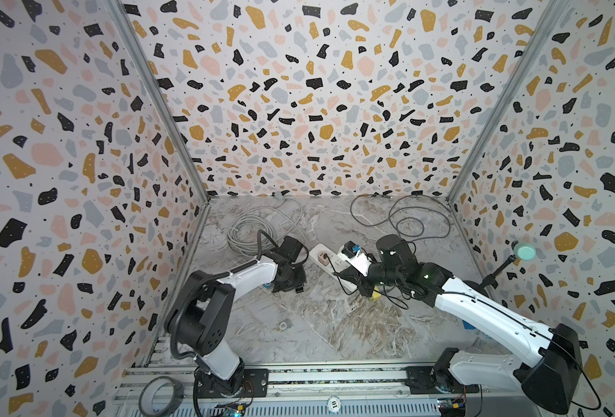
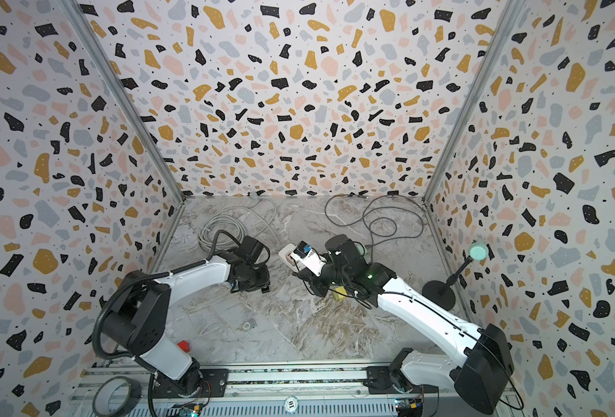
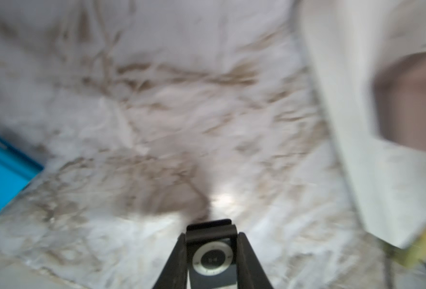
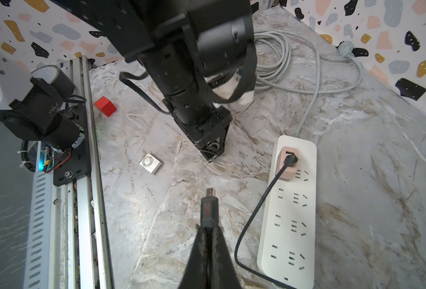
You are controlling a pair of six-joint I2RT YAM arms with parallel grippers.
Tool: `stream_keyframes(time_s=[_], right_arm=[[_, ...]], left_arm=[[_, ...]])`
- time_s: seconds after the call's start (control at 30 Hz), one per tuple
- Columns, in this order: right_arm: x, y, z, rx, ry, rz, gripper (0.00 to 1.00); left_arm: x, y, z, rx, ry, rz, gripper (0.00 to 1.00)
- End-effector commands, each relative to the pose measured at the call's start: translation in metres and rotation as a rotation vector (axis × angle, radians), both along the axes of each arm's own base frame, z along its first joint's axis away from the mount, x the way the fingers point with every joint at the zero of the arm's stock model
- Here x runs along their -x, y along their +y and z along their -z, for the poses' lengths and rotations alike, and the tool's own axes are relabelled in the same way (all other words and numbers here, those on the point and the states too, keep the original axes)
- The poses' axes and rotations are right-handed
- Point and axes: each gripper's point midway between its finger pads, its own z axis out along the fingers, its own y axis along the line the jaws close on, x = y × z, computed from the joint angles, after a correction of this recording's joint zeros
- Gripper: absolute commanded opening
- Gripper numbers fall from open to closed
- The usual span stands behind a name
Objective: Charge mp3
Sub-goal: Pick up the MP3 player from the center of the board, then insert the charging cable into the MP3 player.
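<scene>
Dark mp3 player (image 3: 210, 260) pinched in the left gripper (image 3: 210, 235); cable plug (image 4: 209, 207) clamped in the right gripper (image 4: 208, 230).
The mp3 player is small, square and dark grey, with a silver control ring around a dark centre button and a clip edge at its top. The left gripper's narrowly set fingers press on its two sides, low over the marble tabletop (image 1: 335, 325), left of the power strip (image 4: 292, 225). The right gripper is closed tight on a black plug whose metal tip sticks out past the fingers, pointing toward the left gripper. The plug's black cable runs to a pink charger (image 4: 289, 162) seated in the strip's far end. A silver player (image 4: 150, 163) lies flat on the tabletop nearer the rail, and a blue player (image 3: 2, 170) shows blurred in the left wrist view.
</scene>
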Motion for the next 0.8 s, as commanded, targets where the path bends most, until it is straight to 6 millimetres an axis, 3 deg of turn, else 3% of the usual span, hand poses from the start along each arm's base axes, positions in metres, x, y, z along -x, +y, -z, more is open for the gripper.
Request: stream_keyframes(time_s=[0.0,0.07,0.17,0.43,0.77], right_arm=[[-0.004,0.011,-0.039,-0.008,-0.102,-0.033,0.00],[-0.004,0.024,-0.045,0.028,-0.114,-0.058,0.00],[-0.009,0.038,-0.058,0.042,-0.140,-0.056,0.00],[-0.021,0.037,-0.068,0.082,-0.179,-0.020,0.00],[-0.031,0.000,-0.072,0.189,-0.234,0.044,0.00]], left_arm=[[-0.033,-0.065,-0.165,0.500,-0.383,0.112,0.02],[-0.021,-0.077,-0.197,0.628,-0.398,0.167,0.00],[-0.007,-0.077,-0.210,0.633,-0.392,0.229,0.00],[0.006,-0.073,-0.201,0.569,-0.368,0.307,0.00],[0.015,-0.071,-0.194,0.515,-0.346,0.381,0.00]])
